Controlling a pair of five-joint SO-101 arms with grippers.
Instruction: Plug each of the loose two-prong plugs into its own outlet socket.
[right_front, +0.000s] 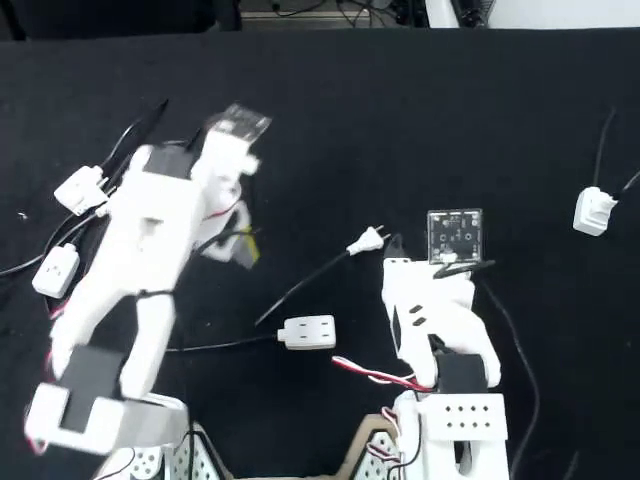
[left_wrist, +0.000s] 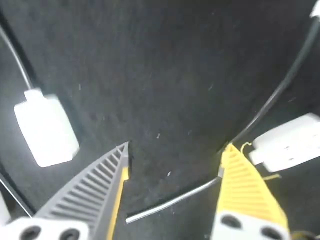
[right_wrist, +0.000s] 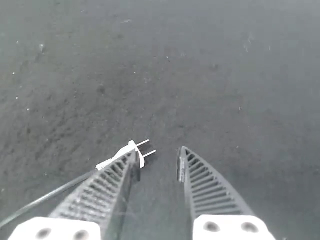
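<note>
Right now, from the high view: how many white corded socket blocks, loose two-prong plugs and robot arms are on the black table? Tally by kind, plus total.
White plastic corded socket blocks: 4
White two-prong plugs on black cords: 2
White robot arms: 2
Total: 8

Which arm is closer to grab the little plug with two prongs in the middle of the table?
Right. The right gripper is mostly closed, with the plug just beside it. The left gripper is farther away, near an outlet.
</note>
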